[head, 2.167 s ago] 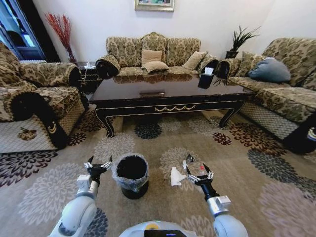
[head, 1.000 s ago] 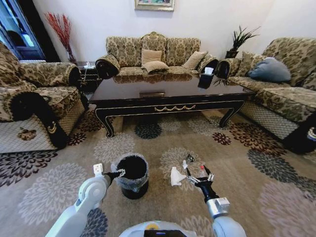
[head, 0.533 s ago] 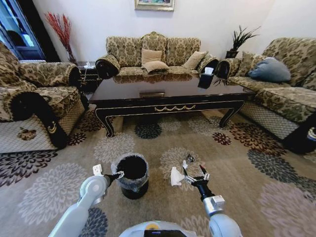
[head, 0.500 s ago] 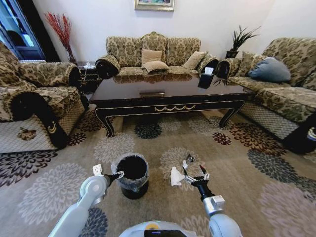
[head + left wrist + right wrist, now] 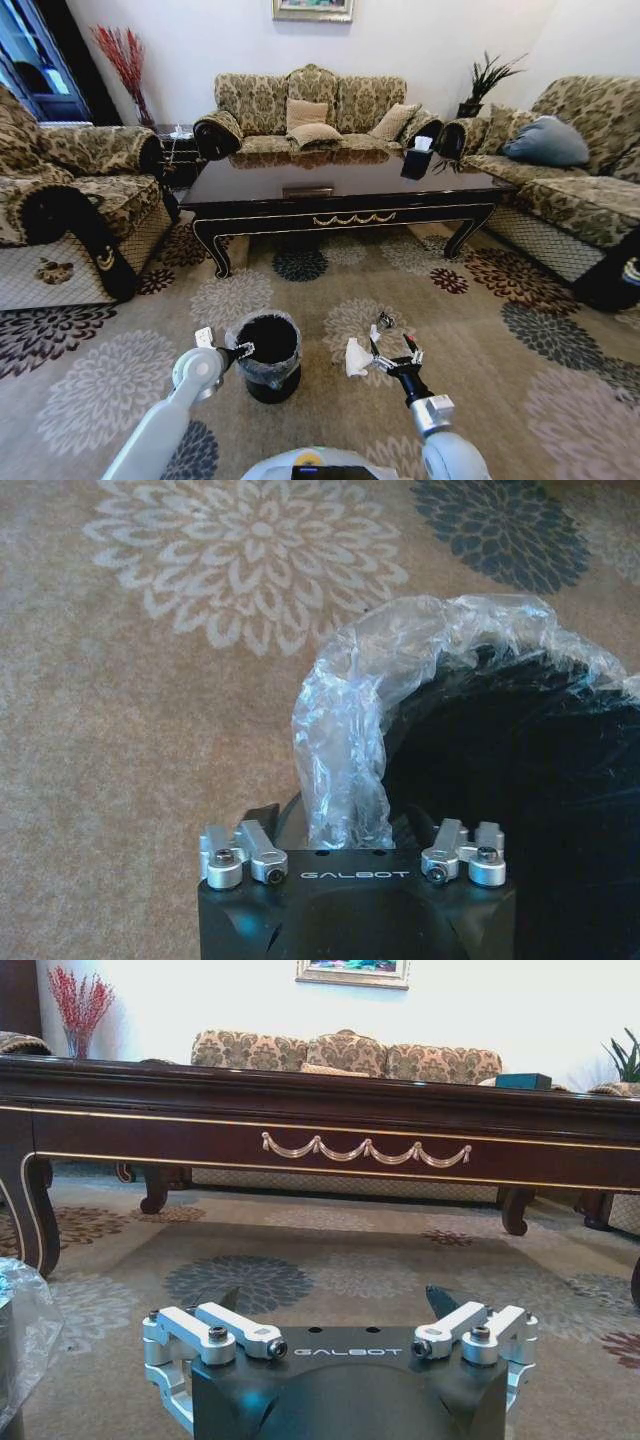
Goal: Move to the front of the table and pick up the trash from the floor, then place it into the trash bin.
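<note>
The trash bin [image 5: 266, 378], black with a crinkled clear liner, stands on the floor [image 5: 480, 330] in front of the table [image 5: 340, 192]. My left gripper [image 5: 242, 351] is at the bin's left rim, closing on the liner fold [image 5: 345, 770]. Just right of the bin lies the trash: a crumpled white tissue [image 5: 357, 357] and a tiny grey piece [image 5: 385, 320] beyond it. My right gripper [image 5: 395, 352] hovers low and open right beside the tissue, with nothing between its fingers. The right wrist view looks past this gripper [image 5: 335, 1305] toward the table apron [image 5: 300, 1125].
Patterned sofas [image 5: 310, 112] surround the table on three sides, one close on the left [image 5: 70, 215] and one on the right [image 5: 570, 190]. A black tissue box [image 5: 418, 160] sits on the table. Open carpet lies right of the right arm.
The left arm swung from left of the bin onto its rim and its gripper is closing there. The right gripper stayed beside the tissue, still open.
</note>
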